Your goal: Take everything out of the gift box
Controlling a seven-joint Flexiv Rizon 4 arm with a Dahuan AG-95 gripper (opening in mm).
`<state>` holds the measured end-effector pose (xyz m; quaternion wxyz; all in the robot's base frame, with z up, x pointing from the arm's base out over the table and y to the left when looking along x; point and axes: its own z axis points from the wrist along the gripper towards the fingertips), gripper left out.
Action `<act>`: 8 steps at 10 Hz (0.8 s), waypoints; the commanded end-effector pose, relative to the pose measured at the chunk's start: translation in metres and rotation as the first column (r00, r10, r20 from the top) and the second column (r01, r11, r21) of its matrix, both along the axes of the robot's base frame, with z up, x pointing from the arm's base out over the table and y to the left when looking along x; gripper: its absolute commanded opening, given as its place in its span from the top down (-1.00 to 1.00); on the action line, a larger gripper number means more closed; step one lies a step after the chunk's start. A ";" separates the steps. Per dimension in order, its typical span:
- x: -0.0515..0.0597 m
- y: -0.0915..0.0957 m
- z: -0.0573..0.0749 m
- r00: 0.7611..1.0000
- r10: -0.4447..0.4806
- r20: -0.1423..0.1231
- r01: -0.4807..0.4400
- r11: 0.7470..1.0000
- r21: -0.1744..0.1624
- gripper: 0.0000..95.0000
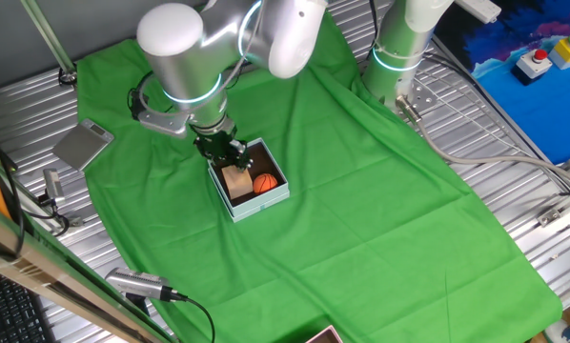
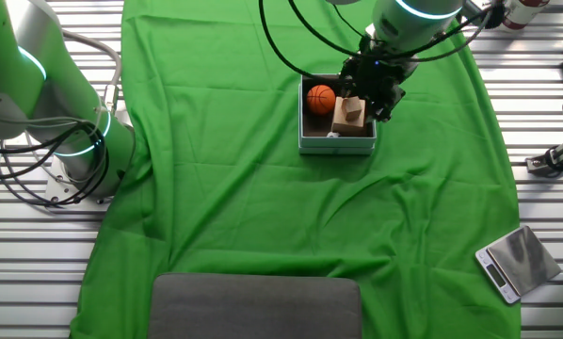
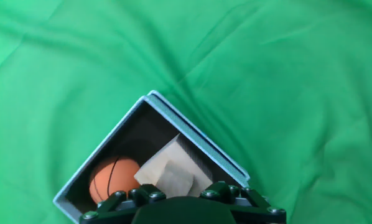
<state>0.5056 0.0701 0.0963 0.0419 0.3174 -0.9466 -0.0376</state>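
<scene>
Hand view: gift box [image 3: 192, 140] on green cloth [image 3: 267, 74] — orange basketball [image 3: 112, 178] and tilted wooden block [image 3: 168, 174] inside, side by side. Gripper [image 1: 224, 153] right over the block; fingers spread fairly wide. Soccer ball not visible.

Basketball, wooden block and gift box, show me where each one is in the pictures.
basketball [image 2: 321, 98], the other fixed view, middle of its orange top.
wooden block [image 3: 164, 176], hand view, its pale upper face.
gift box [image 1: 263, 203], one fixed view, its pale outer wall near the front corner.
</scene>
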 end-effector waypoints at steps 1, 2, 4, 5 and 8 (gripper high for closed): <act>0.001 0.002 -0.005 0.993 -0.120 -0.012 0.120 0.993 -0.015 -0.20; 0.000 0.004 -0.006 0.990 -0.142 -0.014 0.142 0.990 -0.018 -0.20; -0.001 0.010 -0.009 0.981 -0.193 -0.019 0.192 0.981 -0.027 -0.20; -0.003 0.012 -0.010 0.977 -0.214 -0.023 0.213 0.976 -0.034 -0.20; -0.006 0.011 -0.014 0.970 -0.240 -0.026 0.239 0.970 -0.048 -0.20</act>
